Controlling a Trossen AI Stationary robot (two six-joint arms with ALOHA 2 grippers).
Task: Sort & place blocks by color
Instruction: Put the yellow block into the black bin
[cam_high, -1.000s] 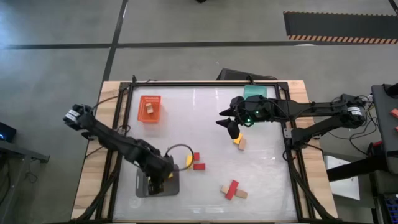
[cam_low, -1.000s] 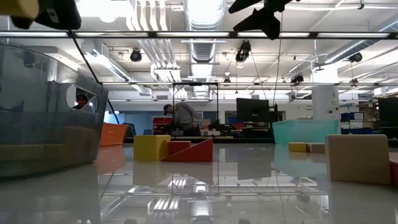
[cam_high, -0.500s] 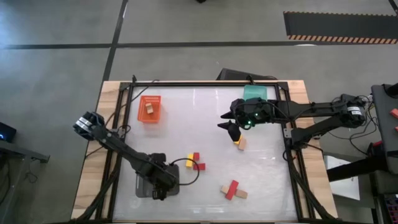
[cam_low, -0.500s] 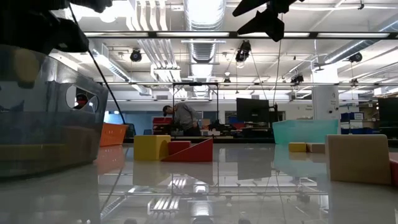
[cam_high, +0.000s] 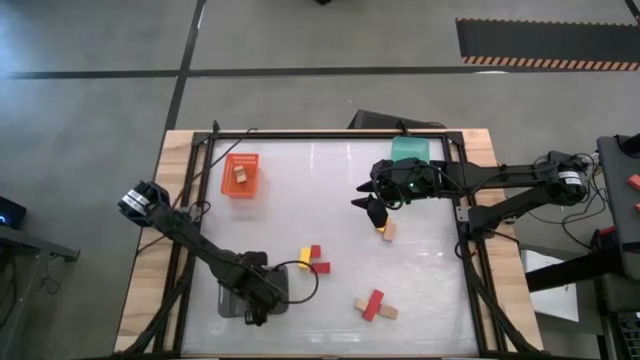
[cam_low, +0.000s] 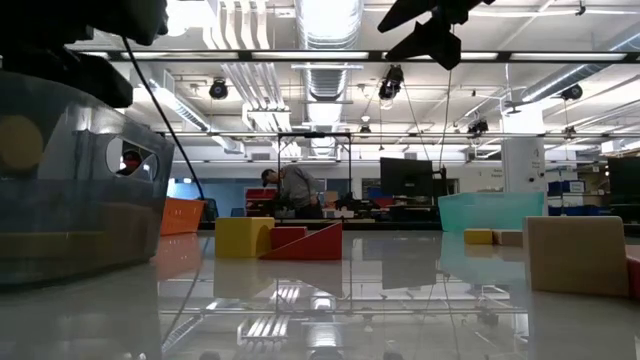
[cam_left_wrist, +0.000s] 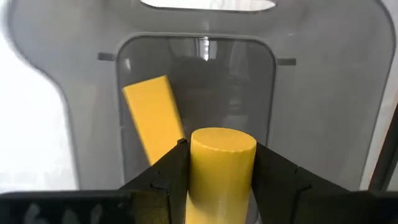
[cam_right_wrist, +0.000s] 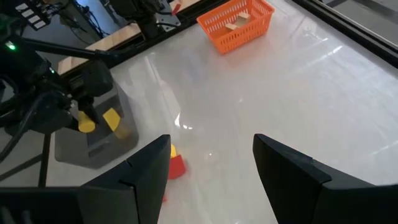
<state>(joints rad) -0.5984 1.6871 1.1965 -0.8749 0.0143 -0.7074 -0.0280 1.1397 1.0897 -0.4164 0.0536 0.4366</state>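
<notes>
The left gripper (cam_left_wrist: 221, 186) is clamped on a yellow cylinder (cam_left_wrist: 222, 168), one dark finger (cam_left_wrist: 168, 177) pressed to each side of it. It hangs over the grey tray (cam_high: 232, 298) at the near left of the table (cam_high: 420, 290), the cylinder held above the tray's floor. A flat yellow block (cam_left_wrist: 152, 118) already lies tilted in that tray, just beside the cylinder; whether the two touch cannot be told.

The right gripper (cam_high: 372, 205) hovers above the table toward the far right, its fingers (cam_right_wrist: 149, 171) spread wide with nothing between them. Just beside it on the table lie a yellow piece (cam_high: 381, 228) and a tan block (cam_high: 389, 232), touching each other. Behind that arm sits the green tray (cam_high: 408, 148) at the far right edge.

Near the middle of the table, close to the grey tray, a small cluster holds a yellow block (cam_high: 304, 257) and red blocks (cam_high: 319, 263). Toward the near right, a red block (cam_high: 371, 304) lies crossed with a tan one (cam_high: 386, 311).

At the far left stands the orange tray (cam_high: 240, 176) with two tan blocks (cam_high: 241, 175) inside it.

From table height the grey tray's wall (cam_low: 70, 190) fills the left side, with the red and yellow cluster (cam_low: 275, 238) beyond it. A person (cam_low: 295, 188) stands in the room far behind the table.
</notes>
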